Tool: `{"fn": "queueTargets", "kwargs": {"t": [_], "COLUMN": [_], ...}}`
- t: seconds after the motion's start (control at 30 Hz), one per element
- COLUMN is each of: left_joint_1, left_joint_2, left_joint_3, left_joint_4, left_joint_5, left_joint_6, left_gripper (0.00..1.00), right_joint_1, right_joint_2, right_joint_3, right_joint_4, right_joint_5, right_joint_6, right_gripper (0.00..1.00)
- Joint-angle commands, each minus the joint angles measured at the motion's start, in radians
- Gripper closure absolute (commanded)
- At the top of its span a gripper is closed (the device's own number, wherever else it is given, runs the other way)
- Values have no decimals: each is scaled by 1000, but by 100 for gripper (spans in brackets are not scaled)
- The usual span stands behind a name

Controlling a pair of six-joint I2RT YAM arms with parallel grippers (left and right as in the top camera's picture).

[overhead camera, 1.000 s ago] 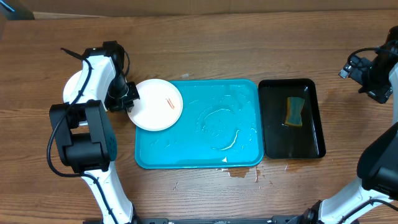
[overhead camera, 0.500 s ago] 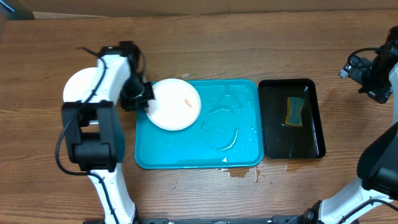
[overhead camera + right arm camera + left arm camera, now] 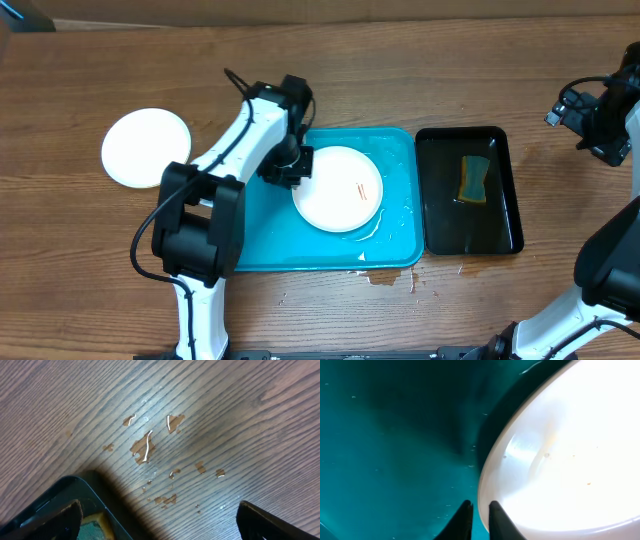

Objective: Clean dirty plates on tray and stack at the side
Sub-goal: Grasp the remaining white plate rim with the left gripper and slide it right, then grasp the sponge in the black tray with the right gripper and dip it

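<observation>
Two plates show. The left gripper (image 3: 295, 167) pinches the rim of the smeared plate (image 3: 338, 190) over the tray (image 3: 250, 245); the other plate (image 3: 146, 147) lies far left. The right gripper (image 3: 600, 130) hangs right, fingers (image 3: 280, 522) spread. Next, I think: set it down to wash, then fetch the sponge (image 3: 474, 178).

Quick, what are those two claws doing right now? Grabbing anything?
The left gripper is closed on the rim of the white plate.
The right gripper is open, holding nothing.
</observation>
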Motion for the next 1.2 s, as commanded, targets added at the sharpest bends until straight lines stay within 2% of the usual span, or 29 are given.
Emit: {"fn": "queueTargets", "kwargs": {"t": [0.0,0.03,0.07,0.1,0.17,0.47,0.6,0.63,0.7,0.73,0.83,0.97,1.07,1.17], "left_joint_1": [-10,-10,-11,-11,-11,-18,-17,-17,-17,-17,-17,-17,-18,-18], "left_joint_2": [-12,-12,-12,-12,-12,-12,-12,-12,-12,-12,-12,-12,-12,-12], "left_joint_3": [-6,-6,-6,-6,-6,-98,-144,-150,-153,-153,-153,-153,-153,-153], "left_joint_4": [2,3,5,9,17,129,176,183,195,200,211,210,210,209], "left_joint_5": [-50,-50,-50,-51,-50,-35,-36,-35,-36,-36,-36,-36,-35,-36], "left_joint_6": [14,15,15,15,14,4,4,4,5,4,4,4,5,5], "left_gripper": [75,60,51,47,46,55,67,70,78,84,89,89,89,88], "right_joint_1": [-2,-2,-2,-2,-2,-2,-2,-2,22,47,154,275,362,425], "right_joint_2": [-19,-19,-19,-19,-19,-19,-19,-19,-19,-19,-19,-19,-19,-19], "right_joint_3": [3,3,3,3,3,3,3,2,2,2,0,-27,-70,-130], "right_joint_4": [6,6,6,6,6,13,-66,-83,-127,-157,-251,-303,-292,-234], "right_joint_5": [6,6,6,6,6,-10,-262,-344,-454,-452,-237,-29,130,180], "right_joint_6": [4,4,4,4,4,8,2,-10,-106,-136,-96,8,117,137], "right_gripper": [0,0,0,0,0,0,0,6,25,29,34,32,30,28]}}
